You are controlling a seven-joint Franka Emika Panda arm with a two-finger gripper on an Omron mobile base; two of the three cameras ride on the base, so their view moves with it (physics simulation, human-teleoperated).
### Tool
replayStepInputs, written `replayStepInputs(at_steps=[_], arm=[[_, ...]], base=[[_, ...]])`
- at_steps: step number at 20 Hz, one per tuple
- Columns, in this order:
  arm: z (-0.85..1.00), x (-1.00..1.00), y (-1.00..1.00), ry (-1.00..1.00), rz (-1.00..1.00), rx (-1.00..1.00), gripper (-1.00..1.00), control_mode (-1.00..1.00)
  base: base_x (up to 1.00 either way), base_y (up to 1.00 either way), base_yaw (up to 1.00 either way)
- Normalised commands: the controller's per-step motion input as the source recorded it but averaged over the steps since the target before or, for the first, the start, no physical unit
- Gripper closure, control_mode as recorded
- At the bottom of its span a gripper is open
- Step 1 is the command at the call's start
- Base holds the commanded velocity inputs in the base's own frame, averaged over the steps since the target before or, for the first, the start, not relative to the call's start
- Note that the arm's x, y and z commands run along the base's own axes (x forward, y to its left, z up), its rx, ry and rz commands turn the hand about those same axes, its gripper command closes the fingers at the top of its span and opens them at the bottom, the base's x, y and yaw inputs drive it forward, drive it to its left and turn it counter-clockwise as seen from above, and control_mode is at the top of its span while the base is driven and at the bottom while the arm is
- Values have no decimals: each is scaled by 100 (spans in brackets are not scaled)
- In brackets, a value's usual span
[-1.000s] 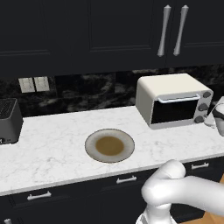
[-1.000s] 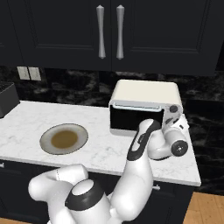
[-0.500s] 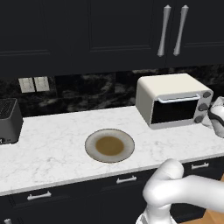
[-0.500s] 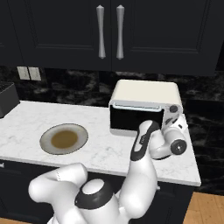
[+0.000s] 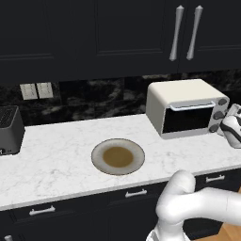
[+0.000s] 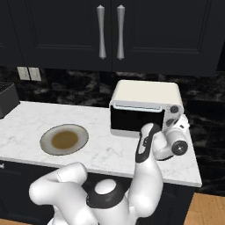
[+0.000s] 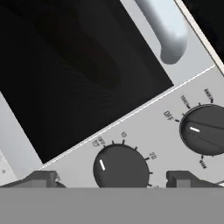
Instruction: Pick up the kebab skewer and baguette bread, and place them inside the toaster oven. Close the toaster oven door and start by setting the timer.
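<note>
black toaster [image 5: 9, 129]: far left of the bench [image 5: 56, 155], away from the work.
plate [image 5: 117, 156]: mid-bench, brown centre, no food visible on it.
kebab skewer / baguette bread: not visible on the bench; likely in the oven already, but the dark glass hides the interior, so can't confirm.
toaster oven [image 5: 186, 107]: right end of the bench, against the backsplash.
toaster oven door [image 6: 137, 120]: reads as closed; bar handle [image 7: 164, 28] lies along its top edge.
timer knob [image 7: 121, 168]: in the hand view, the dial with numbered marks, pointer at the off mark. Second knob [image 7: 204, 129] sits beside it on the same panel.
end effector [image 7: 111, 179]: jaws spread wide, nothing held, facing the knob panel close up; one tip either side of the timer knob.
key relation: timer knob lies straight ahead of the end effector, between the tips. Contact can't be judged.
step (judgement): setting the timer; next move calls for advancing, closing on the knob, then rotating.
risk: off-centre grip could slip off the round dial.
</note>
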Motion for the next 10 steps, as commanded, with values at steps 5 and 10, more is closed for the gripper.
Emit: replayStepInputs(at_steps=[5,10], arm=[[-7,23,-16,0,0,-5,-100,-100],[-7,22,-6,0,0,-1,-100,-100]], base=[[0,0,0],[0,0,0]])
